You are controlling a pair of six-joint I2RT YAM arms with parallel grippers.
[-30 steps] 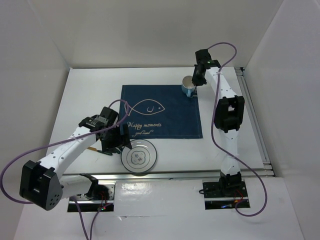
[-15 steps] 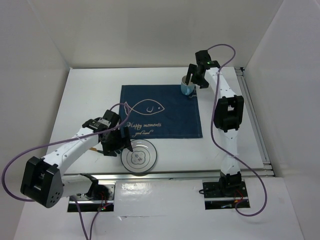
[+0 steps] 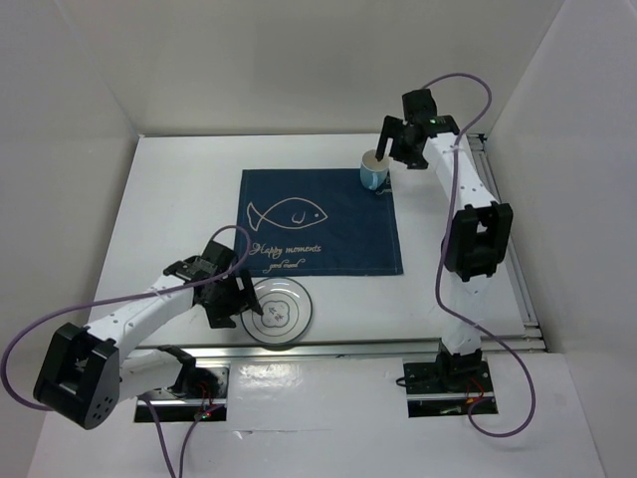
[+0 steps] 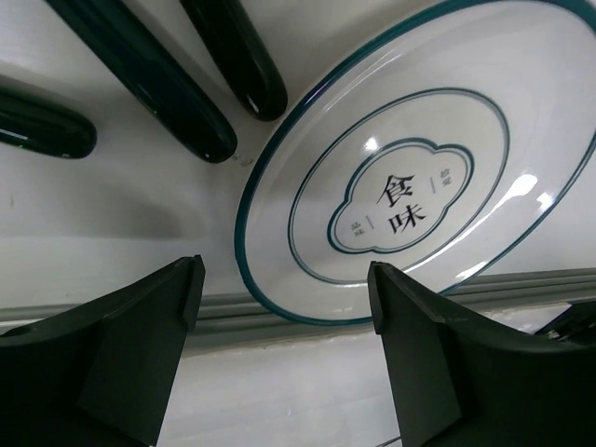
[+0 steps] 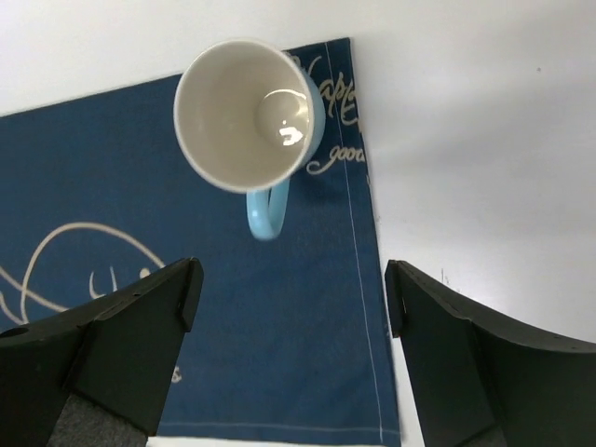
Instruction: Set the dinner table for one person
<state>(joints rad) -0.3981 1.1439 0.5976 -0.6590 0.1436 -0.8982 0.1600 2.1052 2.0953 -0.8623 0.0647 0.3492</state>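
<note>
Seen from above, two white robot arms (image 3: 149,304) are reaching over a white surface (image 3: 179,189) that has metal rails (image 3: 513,259) along its edges and is filling most of the scene. A navy blue placemat (image 3: 328,234) with a white fish drawing is lying flat in the middle of it. A light blue mug (image 3: 372,172) with a cream inside is standing upright and empty on the placemat's far right corner. Its handle is pointing toward the near side. A white plate (image 3: 280,312), with a dark green rim line and two printed characters at its centre, is sitting on the bare surface. It is lying just off the placemat's near edge, close to the near rail.

The left gripper (image 3: 235,302) is hanging low at the plate's left rim. Its wrist camera is showing the jaws spread wide and holding nothing, with the plate's rim lying in the gap between them. Whether they are touching the plate cannot be told. Three dark rounded handles (image 4: 158,79) are lying on the surface just beside the plate's rim, and what they belong to is out of view.

The right gripper (image 3: 390,149) is hovering above the mug, slightly to its far right. Its jaws are also standing wide open and gripping nothing. The mug's handle and the placemat are showing below, between them.
</note>
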